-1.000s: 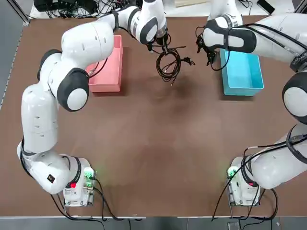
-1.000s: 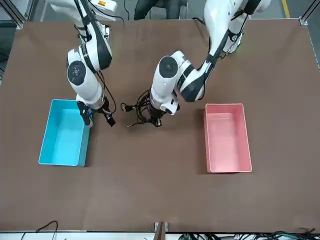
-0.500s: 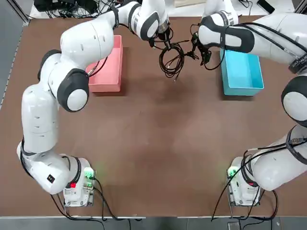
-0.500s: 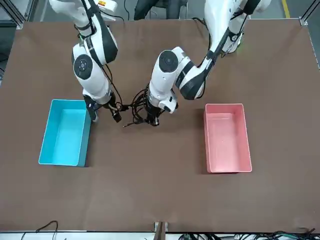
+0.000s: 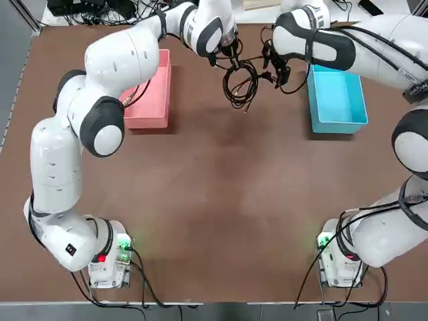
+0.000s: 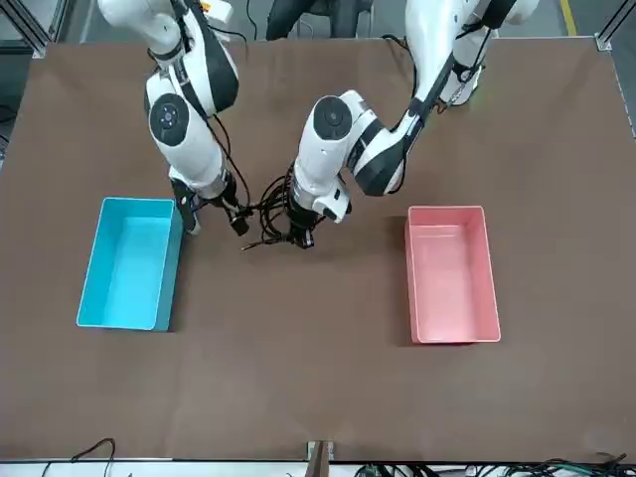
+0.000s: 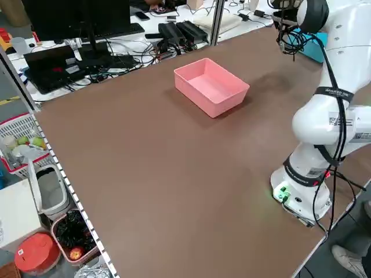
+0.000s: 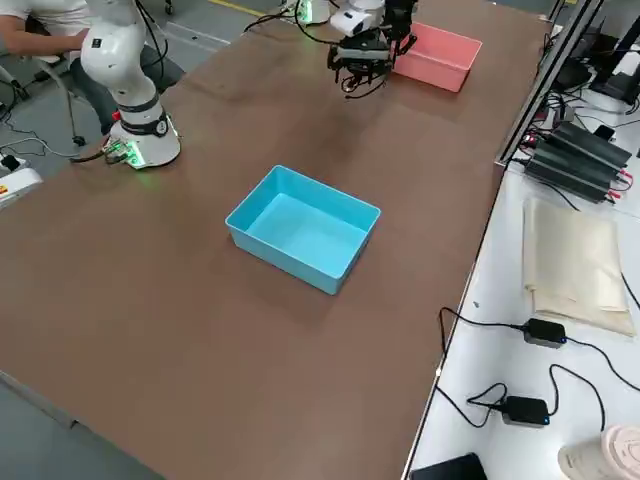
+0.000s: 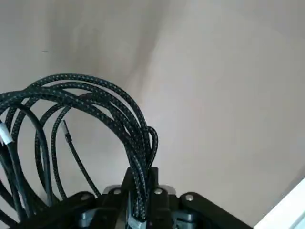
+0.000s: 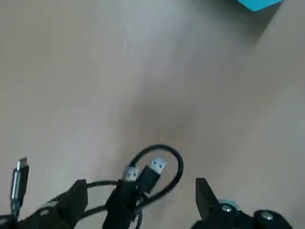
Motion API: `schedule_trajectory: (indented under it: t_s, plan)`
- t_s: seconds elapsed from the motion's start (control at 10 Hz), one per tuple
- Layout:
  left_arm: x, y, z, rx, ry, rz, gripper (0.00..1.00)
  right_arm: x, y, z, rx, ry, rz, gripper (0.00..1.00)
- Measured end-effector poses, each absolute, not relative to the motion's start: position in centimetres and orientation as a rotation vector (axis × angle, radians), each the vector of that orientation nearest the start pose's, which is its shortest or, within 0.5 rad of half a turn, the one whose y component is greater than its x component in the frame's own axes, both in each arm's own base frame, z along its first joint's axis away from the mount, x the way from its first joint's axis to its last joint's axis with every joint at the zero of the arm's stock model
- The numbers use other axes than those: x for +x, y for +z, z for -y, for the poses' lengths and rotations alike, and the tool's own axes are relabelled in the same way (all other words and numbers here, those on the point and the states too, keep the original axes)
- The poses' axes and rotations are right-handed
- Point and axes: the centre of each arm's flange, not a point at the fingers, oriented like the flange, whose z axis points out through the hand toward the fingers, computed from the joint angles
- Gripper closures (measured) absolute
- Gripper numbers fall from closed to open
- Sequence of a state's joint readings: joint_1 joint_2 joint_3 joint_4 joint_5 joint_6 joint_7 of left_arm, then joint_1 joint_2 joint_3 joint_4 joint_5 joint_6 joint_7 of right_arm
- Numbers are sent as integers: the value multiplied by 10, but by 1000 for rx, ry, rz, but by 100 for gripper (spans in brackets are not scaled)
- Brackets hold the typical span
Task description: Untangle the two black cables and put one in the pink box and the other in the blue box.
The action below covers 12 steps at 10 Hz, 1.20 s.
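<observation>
Tangle of two black cables (image 5: 241, 85) between twelve and one o'clock from the table's middle in the top view, coil's long axis roughly one to seven, plug ends toward three; left gripper (image 5: 232, 59) clamped on the coil, right gripper (image 5: 276, 75) just beside the plug ends, pink box (image 5: 148, 100) between ten and eleven, blue box (image 5: 338, 103) at two; lettering on the white arms too small to read. In the front view, coil at ten o'clock from the middle, plug ends toward nine and partly lost among the right gripper's dark parts; blue box at nine, pink box between three and four. In the left side view, coil between one and two o'clock, pink box at one, blue box mostly hidden behind the arm. In the right side view, blue box near the middle, long axis ten to four, pink box at one, partly covered. In the left wrist view, fingertips pinched on the loops, with a slim metal-tipped plug poking out. In the right wrist view, fingers apart, two USB plugs (image 10: 143, 179) between, metal ends pointing away from the gripper; blue box cut to a corner.
</observation>
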State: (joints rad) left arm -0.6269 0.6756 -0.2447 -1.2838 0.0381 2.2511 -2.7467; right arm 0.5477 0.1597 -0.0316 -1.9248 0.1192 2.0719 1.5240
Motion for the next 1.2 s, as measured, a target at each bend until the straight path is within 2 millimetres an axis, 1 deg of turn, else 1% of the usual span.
schedule_trajectory:
  t_s: [0.2,0.5,0.6,0.7,0.8,0.9,1.0,1.1,1.2]
  plan:
    - [528,392,551,1624,-259,-2348,86,507,406,-308,-2677,145,-1566,0]
    - [528,393,551,1623,-260,-2347,86,503,405,-314,-2678,147,-1570,4]
    - [528,393,551,1623,-260,-2347,86,503,405,-313,-2677,147,-1571,7]
    - [529,393,551,1623,-260,-2347,86,503,405,-313,-2676,147,-1572,13]
    - [529,393,551,1622,-260,-2347,86,503,405,-313,-2676,146,-1572,32]
    - [529,393,551,1622,-260,-2347,86,503,405,-313,-2675,147,-1574,47]
    - [529,394,551,1621,-260,-2346,86,503,404,-313,-2674,147,-1577,57]
    - [530,395,550,1618,-260,-2346,86,503,404,-314,-2674,147,-1577,61]
    - [532,395,548,1615,-259,-2348,86,503,404,-314,-2673,147,-1577,76]
